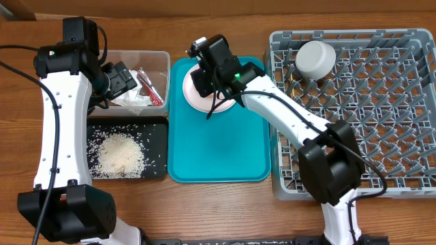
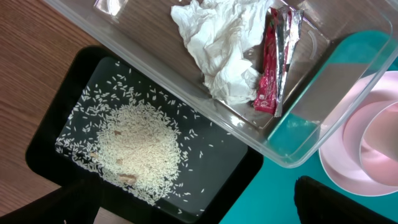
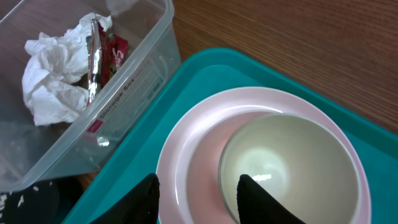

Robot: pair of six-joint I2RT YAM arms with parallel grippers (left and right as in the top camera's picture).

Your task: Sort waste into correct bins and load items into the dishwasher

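Note:
A pale pink bowl [image 3: 292, 162] sits in the pink plate [image 3: 186, 137] on the teal tray [image 1: 218, 150]. My right gripper [image 3: 199, 199] is at the bowl's left rim, one finger over the bowl and the other over the plate's outer edge; contact is unclear. The crumpled tissue [image 2: 224, 43] and red wrapper [image 2: 270, 68] lie in the clear tub [image 2: 292, 152]. Rice [image 2: 140, 146] is heaped in the black tray [image 2: 62, 118]. My left gripper [image 2: 199, 208] hangs open above the border of tub and tray, holding nothing. A grey bowl [image 1: 315, 59] lies upside down in the dish rack [image 1: 381, 122].
The teal tray lies between the two bins on the left and the dish rack on the right. The wooden table shows along the top and bottom edges. The right arm reaches across the rack's left edge.

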